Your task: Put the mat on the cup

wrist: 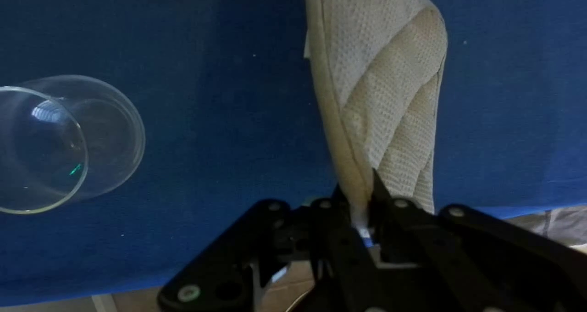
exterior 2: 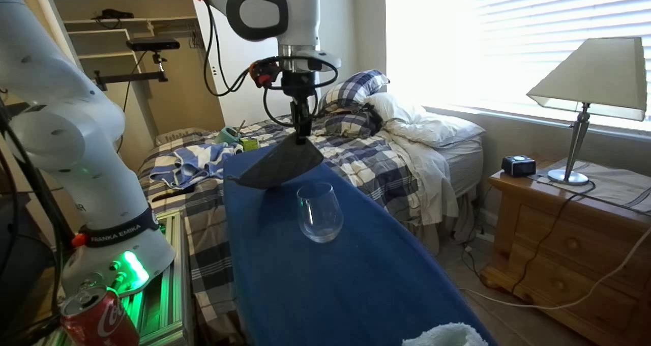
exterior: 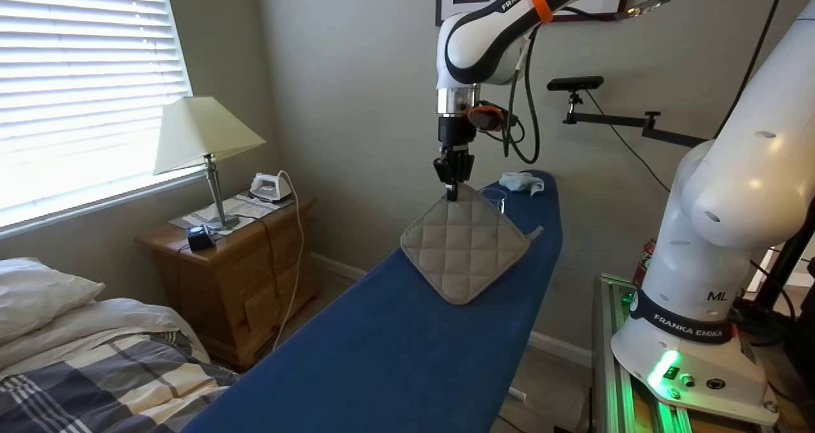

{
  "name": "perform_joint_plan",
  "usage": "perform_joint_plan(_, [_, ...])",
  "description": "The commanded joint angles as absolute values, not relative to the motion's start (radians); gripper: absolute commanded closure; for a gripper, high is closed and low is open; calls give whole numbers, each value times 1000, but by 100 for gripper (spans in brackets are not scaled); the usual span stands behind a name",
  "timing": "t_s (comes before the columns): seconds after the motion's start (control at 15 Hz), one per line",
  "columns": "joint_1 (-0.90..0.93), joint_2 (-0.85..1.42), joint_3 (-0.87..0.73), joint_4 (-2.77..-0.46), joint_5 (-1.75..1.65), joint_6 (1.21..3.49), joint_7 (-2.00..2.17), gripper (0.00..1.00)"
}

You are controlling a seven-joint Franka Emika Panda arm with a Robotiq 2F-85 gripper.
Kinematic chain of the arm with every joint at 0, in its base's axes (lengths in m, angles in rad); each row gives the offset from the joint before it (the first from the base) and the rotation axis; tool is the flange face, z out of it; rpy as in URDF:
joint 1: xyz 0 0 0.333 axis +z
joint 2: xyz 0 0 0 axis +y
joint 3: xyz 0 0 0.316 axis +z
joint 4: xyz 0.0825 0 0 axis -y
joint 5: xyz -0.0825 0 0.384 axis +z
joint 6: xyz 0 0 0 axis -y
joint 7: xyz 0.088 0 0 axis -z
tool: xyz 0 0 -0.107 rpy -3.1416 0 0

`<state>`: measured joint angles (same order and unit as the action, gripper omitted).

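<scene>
The mat, a quilted grey-beige pad, hangs tilted by one corner in both exterior views (exterior: pixel 465 248) (exterior 2: pixel 279 164) and looks folded in the wrist view (wrist: pixel 390 87). My gripper (exterior: pixel 451 193) is shut on that corner; in the wrist view the fingers (wrist: pixel 360 197) pinch its edge. I cannot tell whether the mat's lower end touches the blue board. The cup, a clear tumbler (exterior 2: pixel 320 214), stands upright on the board, apart from the mat. It shows at the left of the wrist view (wrist: pixel 112 137). In an exterior view the mat partly hides the cup (exterior: pixel 496 197).
The blue ironing board (exterior: pixel 382 356) carries the cup, with a small white cloth (exterior: pixel 522 182) near its narrow end. A wooden nightstand (exterior: pixel 210 280) with a lamp (exterior: pixel 204 134) and an iron (exterior: pixel 270 187) stands beside it. A bed (exterior 2: pixel 376 168) lies behind.
</scene>
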<state>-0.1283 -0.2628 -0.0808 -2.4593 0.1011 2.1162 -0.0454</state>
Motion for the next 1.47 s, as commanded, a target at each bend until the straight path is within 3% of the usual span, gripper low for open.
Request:
perform_joint_plan(0.0, [-128, -274, -98, -2466, 79, 2112, -36, 98])
perform_joint_plan(1.4, [-341, -468, -219, -2535, -102, 2171, 81, 98])
